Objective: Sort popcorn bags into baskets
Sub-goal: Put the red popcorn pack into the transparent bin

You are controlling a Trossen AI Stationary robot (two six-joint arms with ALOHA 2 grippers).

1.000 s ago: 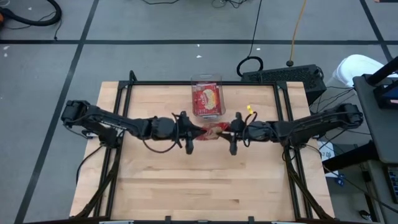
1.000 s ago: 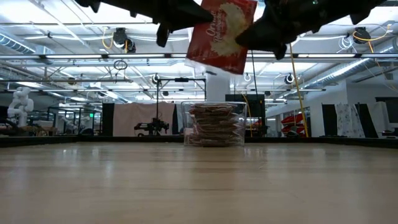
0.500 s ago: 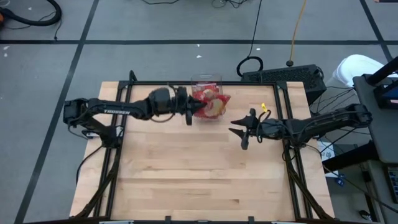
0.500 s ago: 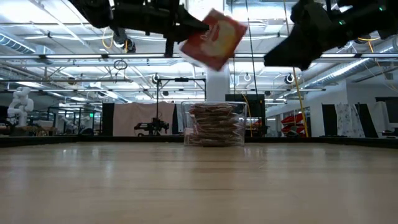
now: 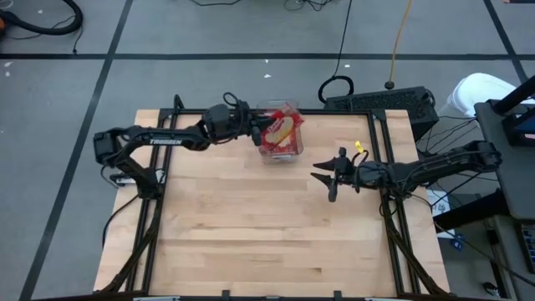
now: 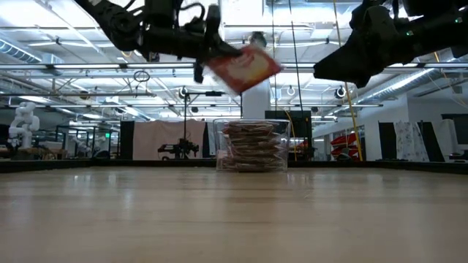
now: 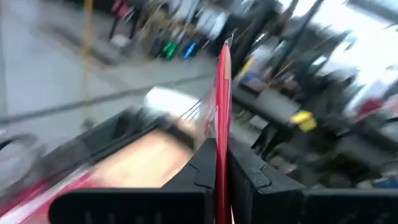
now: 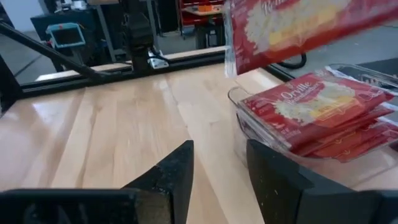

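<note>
One red popcorn bag (image 5: 282, 127) pinched in left gripper (image 5: 254, 134), right gripper (image 5: 325, 176) open, empty.

My left claw (image 5: 253, 133) is raised near the far edge, arm stretched out, fingers pinched tight. My right claw (image 5: 326, 177) hangs mid-right with its fingers parted, gripping nothing.

I see a light wooden table (image 5: 251, 226) edged by a black metal frame (image 5: 150, 209), standing on grey floor crossed by dark tape lines (image 5: 100, 79). A black keyboard-like unit (image 5: 380, 102) sits past the far right corner, just beside a coiled black cable (image 5: 336, 86). A white robot figure (image 6: 23, 120) stands far left in the room.
</note>
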